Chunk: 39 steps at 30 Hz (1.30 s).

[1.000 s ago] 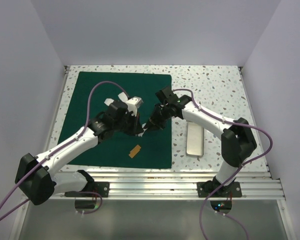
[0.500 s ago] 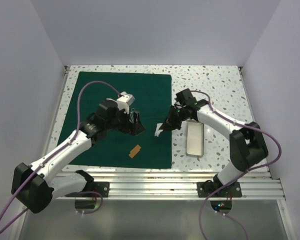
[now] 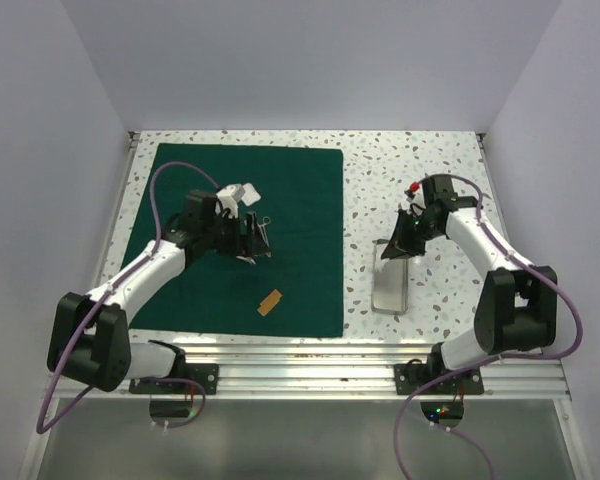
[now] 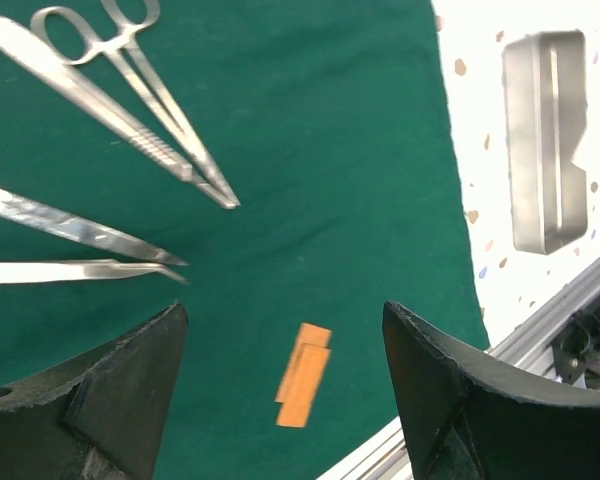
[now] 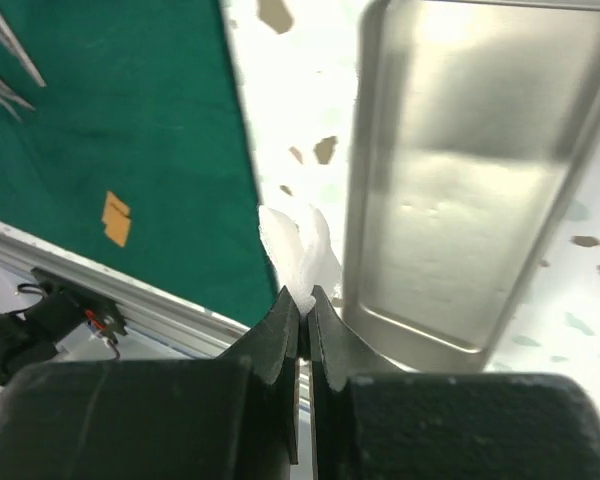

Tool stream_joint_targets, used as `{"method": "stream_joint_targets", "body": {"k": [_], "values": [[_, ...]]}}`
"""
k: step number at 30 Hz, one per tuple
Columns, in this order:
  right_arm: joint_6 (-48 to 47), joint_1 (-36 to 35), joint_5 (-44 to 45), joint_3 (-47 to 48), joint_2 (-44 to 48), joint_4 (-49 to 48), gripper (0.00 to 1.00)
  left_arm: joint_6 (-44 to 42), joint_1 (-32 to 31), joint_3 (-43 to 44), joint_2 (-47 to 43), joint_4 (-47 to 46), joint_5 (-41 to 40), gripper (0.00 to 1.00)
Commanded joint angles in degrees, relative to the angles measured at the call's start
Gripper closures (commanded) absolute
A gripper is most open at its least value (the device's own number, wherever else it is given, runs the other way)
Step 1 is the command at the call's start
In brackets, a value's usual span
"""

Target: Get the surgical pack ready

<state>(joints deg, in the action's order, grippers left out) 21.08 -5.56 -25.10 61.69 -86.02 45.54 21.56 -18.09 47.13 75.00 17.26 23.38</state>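
1. Now, the speckled tabletop (image 3: 420,170) is carrying the whole layout. The green drape (image 3: 290,200) is lying flat across its left half.
2. The left gripper (image 3: 248,248) is hovering over the middle of the green drape (image 4: 330,150). Its jaws are standing spread wide and are holding nothing. In the wrist view, bare cloth is showing between the fingers of the left gripper (image 4: 285,312).
3. The right gripper (image 3: 390,250) is hanging over the far end of the tray (image 3: 390,290), with its jaws pressed together. In its own view the right gripper (image 5: 300,300) is pinching a small white wad (image 5: 300,255).
4. The tray (image 5: 460,200) is lying on the tabletop just right of the drape's right edge (image 5: 130,100), its long side running near to far. In the wrist view, the pinched wad is showing over bare tabletop between that edge and the tray's left rim. The tray (image 4: 545,150) is sitting well apart from the left jaws.
5. A ring-handled instrument (image 4: 212,182) and a pair of tweezers (image 4: 70,226) are lying on the drape, just beyond the left fingers.
6. An orange tag (image 3: 270,302) is lying on the near part of the drape. In the left wrist view the orange tag (image 4: 302,375) is sitting between the spread jaws, touching neither.
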Motion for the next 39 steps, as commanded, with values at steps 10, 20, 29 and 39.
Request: {"method": "stream_joint_targets", "body": {"k": [10,20,29,39], "values": [[-11.9,7.3,-10.0,1.4,-13.7,-2.5,1.0,-4.0,8.5,1.0,3.5,-2.4,7.2,0.18],[-12.6,8.6,-8.0,5.7,-22.3,-2.9,1.0,-4.5,9.7,2.5,5.2,-1.5,2.1,0.16],[-12.5,8.5,-5.4,8.4,-22.8,-1.5,1.0,-2.8,9.8,5.6,6.9,1.3,-2.6,0.12],[-8.2,6.0,11.1,13.7,-15.2,7.3,1.0,-1.6,9.7,4.3,5.3,1.6,-4.3,0.13]]}}
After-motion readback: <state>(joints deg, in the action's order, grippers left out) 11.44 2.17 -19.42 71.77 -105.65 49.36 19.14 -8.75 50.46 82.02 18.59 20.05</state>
